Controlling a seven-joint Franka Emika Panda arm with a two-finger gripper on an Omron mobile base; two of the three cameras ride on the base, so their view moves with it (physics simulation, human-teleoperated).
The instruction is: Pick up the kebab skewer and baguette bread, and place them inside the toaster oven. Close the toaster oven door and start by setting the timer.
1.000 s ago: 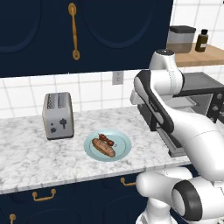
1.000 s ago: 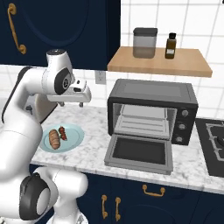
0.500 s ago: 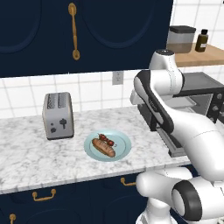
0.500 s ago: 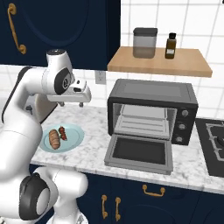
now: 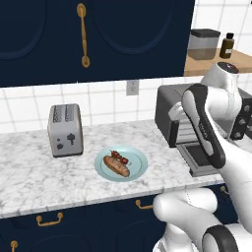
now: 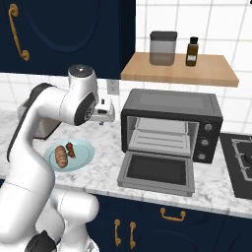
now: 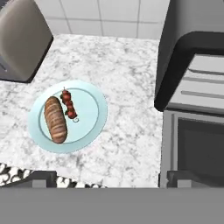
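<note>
On a pale blue plate [image 7: 89, 114] the golden-brown baguette bread [image 7: 55, 119] and the kebab skewer [image 7: 68, 105] lie side by side; the baguette bread [image 5: 116, 166] and the kebab skewer [image 5: 119, 158] show again from the left, and the baguette bread [image 6: 60, 156] and the kebab skewer [image 6: 70, 149] from the right. The dark toaster oven [image 6: 170, 106] stands to the plate's right, its door [image 6: 157, 172] folded down open. My gripper [image 7: 111, 179] hangs open and empty high above the counter, between plate and oven. It is the same gripper [image 6: 102, 121] beside the oven's left wall.
A silver two-slot toaster [image 5: 65, 129] stands left of the plate on the marble counter [image 5: 29, 172]. A wooden shelf [image 6: 179, 74] above the oven carries a canister [image 6: 163, 47] and a small bottle [image 6: 192, 51]. A stove top [image 6: 241, 157] lies right of the oven.
The arm has swung to the right, bringing the hand from above the plate's side toward the oven's left wall. Plate, food and oven have stayed put.
</note>
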